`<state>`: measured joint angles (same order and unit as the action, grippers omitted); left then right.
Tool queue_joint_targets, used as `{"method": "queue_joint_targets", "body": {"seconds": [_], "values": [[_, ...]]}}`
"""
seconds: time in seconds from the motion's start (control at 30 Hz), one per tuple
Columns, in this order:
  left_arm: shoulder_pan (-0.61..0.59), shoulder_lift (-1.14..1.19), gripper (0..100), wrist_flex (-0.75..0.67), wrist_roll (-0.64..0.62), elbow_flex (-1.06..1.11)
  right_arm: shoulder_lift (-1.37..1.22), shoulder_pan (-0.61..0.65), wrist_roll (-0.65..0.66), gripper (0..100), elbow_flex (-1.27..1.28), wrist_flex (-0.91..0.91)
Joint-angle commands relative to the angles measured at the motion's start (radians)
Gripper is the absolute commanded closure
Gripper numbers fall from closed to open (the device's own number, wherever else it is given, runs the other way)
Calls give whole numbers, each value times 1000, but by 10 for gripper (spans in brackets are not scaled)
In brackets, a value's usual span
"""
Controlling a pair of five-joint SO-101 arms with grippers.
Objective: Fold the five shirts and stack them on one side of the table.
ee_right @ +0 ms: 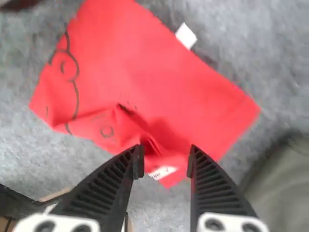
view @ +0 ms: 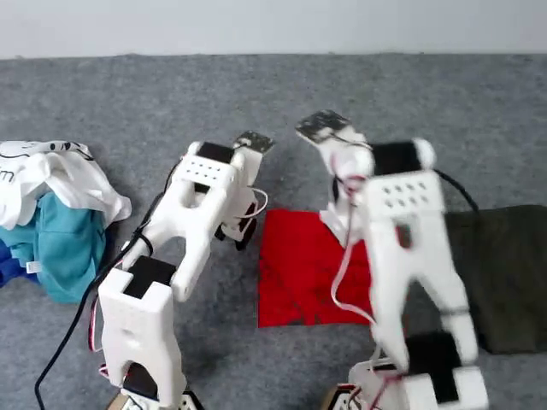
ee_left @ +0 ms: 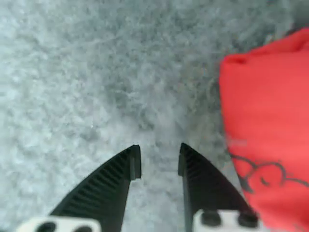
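Note:
A folded red shirt [view: 299, 269] lies flat on the grey carpet near the middle; its black drawing shows in the right wrist view on the red shirt [ee_right: 145, 82]. My right gripper [ee_right: 165, 162] hangs open just above a rumpled corner of it, with nothing held. My left gripper [ee_left: 159, 162] is open over bare carpet, beside the edge of the red shirt [ee_left: 265, 121]. In the high view the left gripper [view: 244, 226] sits just left of the shirt. A dark olive shirt [view: 504, 273] lies at the right. At the far left, white [view: 51, 175], teal [view: 64, 243] and blue [view: 8, 260] shirts form a loose pile.
Grey carpet [view: 171, 102] covers the whole table up to a pale wall at the back. Both arm bases stand at the front edge, with black and red cables trailing beside the left arm [view: 68, 342]. Open carpet lies behind the arms.

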<state>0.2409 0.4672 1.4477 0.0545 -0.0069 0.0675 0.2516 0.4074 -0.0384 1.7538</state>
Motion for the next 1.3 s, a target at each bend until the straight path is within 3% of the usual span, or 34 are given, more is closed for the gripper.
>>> {"method": "queue_joint_targets", "body": {"seconds": [0.0, 0.23, 0.37, 0.57, 0.9, 1.27], "values": [[-12, -58, 870, -91, 5, 54, -102, 48, -35, 841, -84, 38], [-124, -57, 870, -253, 5, 166, -117, 85, -32, 841, -9, 35], [-193, -60, 870, -267, -3, 168, -110, 85, -8, 841, 98, -18], [-190, -60, 870, -267, -3, 168, -111, 85, 9, 842, 256, -156], [-190, -58, 870, -267, -3, 170, -107, 74, 84, 842, 388, -108], [-190, -58, 870, -267, -3, 171, -105, -90, 216, 842, 422, -47]]}}
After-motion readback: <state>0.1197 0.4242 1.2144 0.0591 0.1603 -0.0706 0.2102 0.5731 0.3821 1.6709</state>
